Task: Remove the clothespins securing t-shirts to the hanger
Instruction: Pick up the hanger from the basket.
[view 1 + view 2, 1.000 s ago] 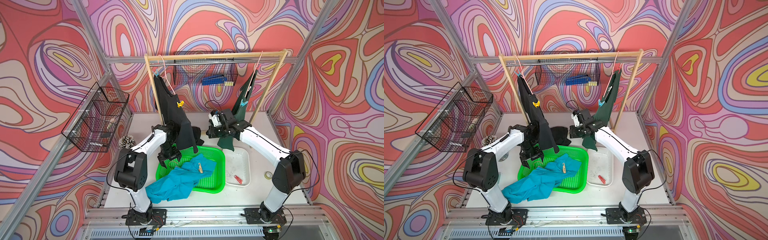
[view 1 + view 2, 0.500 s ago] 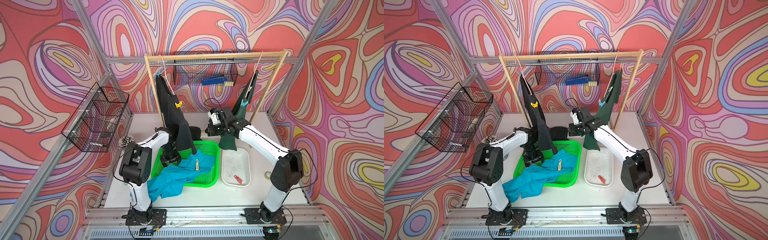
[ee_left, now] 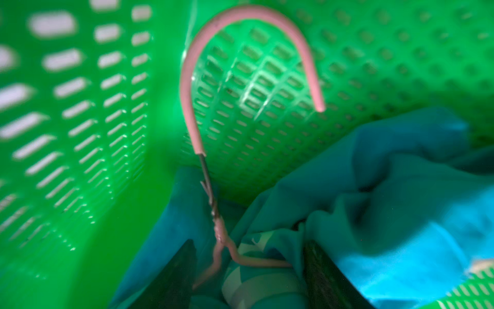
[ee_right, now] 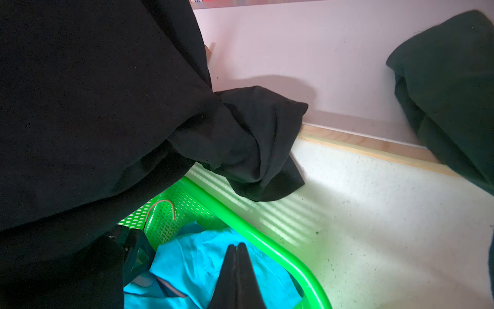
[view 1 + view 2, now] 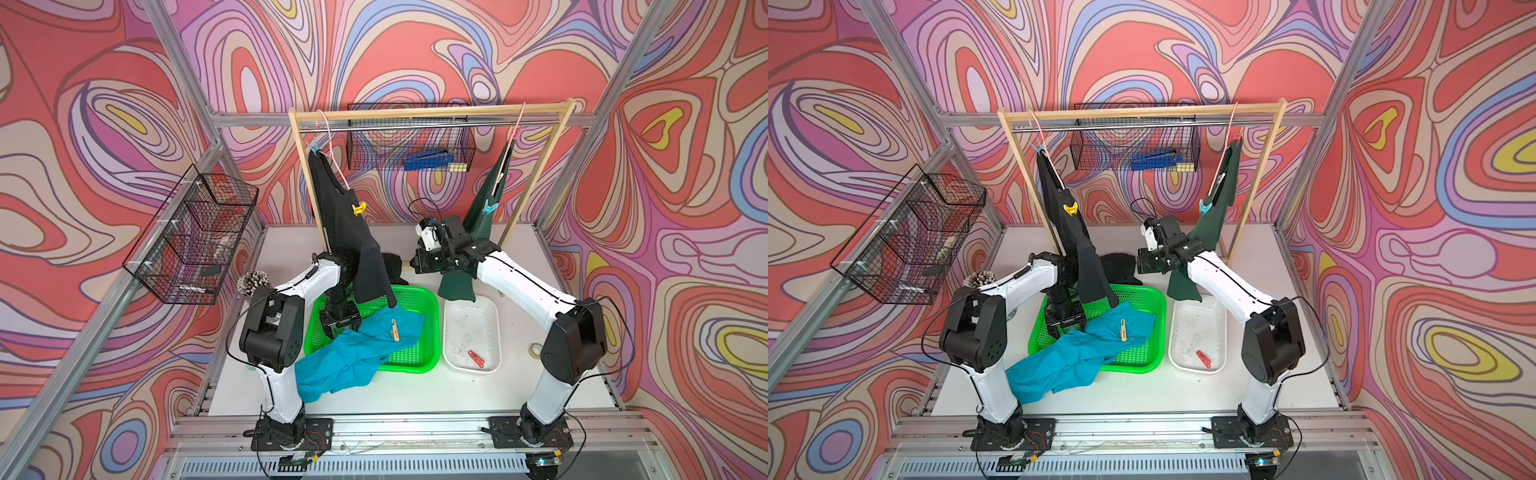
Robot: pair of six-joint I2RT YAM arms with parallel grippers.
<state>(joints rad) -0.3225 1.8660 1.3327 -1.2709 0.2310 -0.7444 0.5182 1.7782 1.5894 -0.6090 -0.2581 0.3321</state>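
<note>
Beige clothespin (image 5: 395, 330): it lies on the turquoise t-shirt (image 5: 353, 357), just off your left hand (image 3: 248, 246) on the side toward the right arm. Whether it bites the cloth cannot be told.
Turquoise t-shirt: it is slumped partly in the green basket (image 3: 120, 240) and partly over the rim onto the table. Its collar sits between your left hand's fingers.
Hanger (image 3: 187, 107): it is inside that shirt. The twisted neck rises from between the fingers, with the pink hook ahead of the fingertips against the basket wall.
Left hand: spread, one finger on either side of the neck and collar, not visibly pinching either.
Right hand (image 4: 236, 247): pressed together and empty, well apart from the pin. The basket and blue cloth lie ahead of its fingertips.
Step, as I judge it: hold the hanger with the left hand so the right can take the beige pin.
Do it well: close on the wire neck, not on loose cloth alone, since limp fabric would likely slide and drag the pin along. Spread the right hand before it comes in, and squeeze the pin's tail ends.
Watch: the black t-shirt (image 5: 353, 241) hangs over your left wrist in both top views, so rely on the wrist view.
</note>
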